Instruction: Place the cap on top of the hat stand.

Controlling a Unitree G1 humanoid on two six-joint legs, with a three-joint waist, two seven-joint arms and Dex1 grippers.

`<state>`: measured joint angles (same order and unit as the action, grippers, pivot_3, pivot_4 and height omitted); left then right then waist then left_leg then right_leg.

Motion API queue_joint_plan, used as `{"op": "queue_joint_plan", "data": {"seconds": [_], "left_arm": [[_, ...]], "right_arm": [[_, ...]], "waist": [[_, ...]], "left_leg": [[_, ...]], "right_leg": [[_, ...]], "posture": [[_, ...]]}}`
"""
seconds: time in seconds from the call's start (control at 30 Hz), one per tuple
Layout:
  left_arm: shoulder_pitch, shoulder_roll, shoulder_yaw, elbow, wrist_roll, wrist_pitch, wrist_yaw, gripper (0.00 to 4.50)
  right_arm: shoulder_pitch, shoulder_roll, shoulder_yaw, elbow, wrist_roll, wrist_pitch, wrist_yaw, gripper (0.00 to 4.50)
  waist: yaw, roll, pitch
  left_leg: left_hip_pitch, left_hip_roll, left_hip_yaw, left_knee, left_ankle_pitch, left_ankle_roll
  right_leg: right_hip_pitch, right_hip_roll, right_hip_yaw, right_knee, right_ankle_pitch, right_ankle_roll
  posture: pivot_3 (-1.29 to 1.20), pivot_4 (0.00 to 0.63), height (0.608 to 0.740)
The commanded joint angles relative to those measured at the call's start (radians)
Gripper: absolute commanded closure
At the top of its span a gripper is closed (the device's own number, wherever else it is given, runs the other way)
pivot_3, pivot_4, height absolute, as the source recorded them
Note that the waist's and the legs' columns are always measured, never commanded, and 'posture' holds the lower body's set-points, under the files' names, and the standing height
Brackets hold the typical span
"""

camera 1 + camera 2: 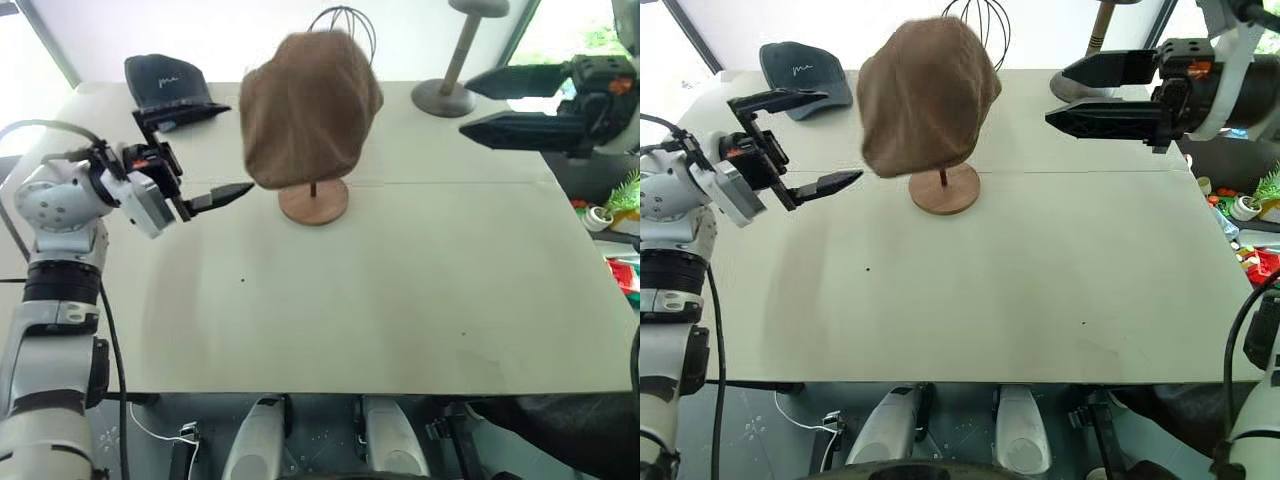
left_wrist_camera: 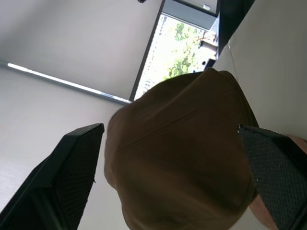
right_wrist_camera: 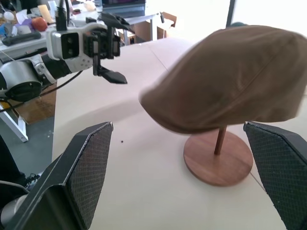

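Left gripper (image 1: 808, 142): two black tapered fingers spread wide with nothing between them, on a white and grey arm; it points sideways toward the cap and stops just short of it.
Navy cap (image 1: 804, 66): dark baseball cap lying flat at the table's far left corner, with small white script on its front, too small to read.
Table (image 1: 970, 300): pale, matte, flat top with a faint seam running across it.
Cap (image 1: 926, 92): soft brown suede-like fabric, rounded and floppy, no lettering; it sits draped over the top of the hat stand, sagging toward the robot's left.
Hat stand (image 1: 943, 190): reddish-brown wood, thin rod rising from a round flat base; its top is hidden under the cap.
Wire stand (image 1: 980, 20): thin dark wire loops behind the cap.
Grey stand (image 1: 455, 62): thick stem on a round base, far right.
Right gripper (image 1: 1100, 92): black fingers with cross-hatched pads, held wide apart and empty, pointing level toward the cap, well clear of it.
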<state>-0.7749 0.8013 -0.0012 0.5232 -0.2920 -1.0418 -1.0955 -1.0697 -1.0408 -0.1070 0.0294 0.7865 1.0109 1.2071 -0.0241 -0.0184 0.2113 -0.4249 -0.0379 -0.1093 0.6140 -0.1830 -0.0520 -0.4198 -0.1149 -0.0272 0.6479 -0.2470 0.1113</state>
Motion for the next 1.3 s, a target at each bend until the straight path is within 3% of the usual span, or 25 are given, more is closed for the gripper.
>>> {"op": "queue_joint_plan", "data": {"seconds": [0.03,0.3,0.63,0.7,0.77,0.93,1.1,1.3], "left_arm": [[0.068,0.059,0.046,-0.118,0.014,0.069,0.043,0.05],[0.282,0.193,0.133,-0.347,0.031,0.303,0.107,0.05],[0.304,0.231,0.254,-0.448,0.04,0.741,0.271,0.05],[0.306,0.242,0.255,-0.469,-0.006,0.89,0.252,0.05],[0.316,0.28,0.252,-0.496,-0.101,1.176,0.217,0.05],[0.314,0.372,0.353,-0.487,-0.366,1.618,0.067,0.05],[0.275,0.479,0.454,-0.443,-0.504,1.836,-0.068,0.05],[0.283,0.562,0.532,-0.382,-0.522,1.904,-0.163,0.05]], "right_arm": [[-0.04,0.007,0.001,0.034,-0.024,-0.041,0.022,0.0],[-0.072,0.052,0.046,0.114,-0.086,-0.111,0.073,0.0],[-0.105,0.102,0.073,0.208,-0.149,-0.169,0.118,0.0],[-0.11,0.105,0.077,0.214,-0.16,-0.176,0.131,0.0],[-0.108,0.099,0.079,0.212,-0.169,-0.182,0.149,0.0],[-0.097,0.087,0.077,0.227,-0.203,-0.203,0.169,0.0],[-0.062,0.086,0.068,0.223,-0.223,-0.212,0.167,0.0],[-0.05,0.093,0.057,0.222,-0.228,-0.221,0.156,0.0]], "waist": [[0.001,0.0,0.0],[0.004,0.001,0.001],[0.004,0.002,0.001],[0.004,0.002,0.001],[0.003,0.002,0.001],[-0.014,0.002,0.001],[-0.023,0.002,0.001],[-0.023,0.004,0.003]], "left_leg": [[0.0,0.0,0.0,0.0,0.0,0.0],[-0.001,0.0,0.0,-0.001,0.0,0.0],[-0.001,0.001,0.001,-0.001,0.0,0.0],[-0.001,0.001,0.001,-0.001,0.0,0.0],[-0.001,0.001,0.001,-0.001,0.0,0.0],[-0.002,0.001,0.0,-0.002,0.0,0.0],[-0.002,0.001,0.0,-0.002,0.0,0.0],[-0.001,0.001,0.001,-0.002,0.0,0.0]], "right_leg": [[0.0,0.0,0.0,0.0,0.0,0.0],[-0.002,0.0,0.001,0.0,0.0,-0.001],[-0.002,0.001,0.001,0.0,0.0,-0.001],[-0.002,0.001,0.001,0.0,0.0,-0.001],[-0.003,0.001,0.001,0.0,0.0,-0.001],[-0.003,0.001,0.001,0.0,0.0,-0.001],[-0.004,0.002,0.001,0.0,0.0,-0.001],[-0.005,0.001,0.001,0.001,0.0,-0.001]], "posture": [[0.0,0.15,0.74],[0.0,0.15,0.74],[0.0,0.15,0.74],[0.0,0.15,0.74],[0.0,0.15,0.74],[0.0,0.15,0.74],[0.0,0.15,0.74],[0.0,0.15,0.74]]}}
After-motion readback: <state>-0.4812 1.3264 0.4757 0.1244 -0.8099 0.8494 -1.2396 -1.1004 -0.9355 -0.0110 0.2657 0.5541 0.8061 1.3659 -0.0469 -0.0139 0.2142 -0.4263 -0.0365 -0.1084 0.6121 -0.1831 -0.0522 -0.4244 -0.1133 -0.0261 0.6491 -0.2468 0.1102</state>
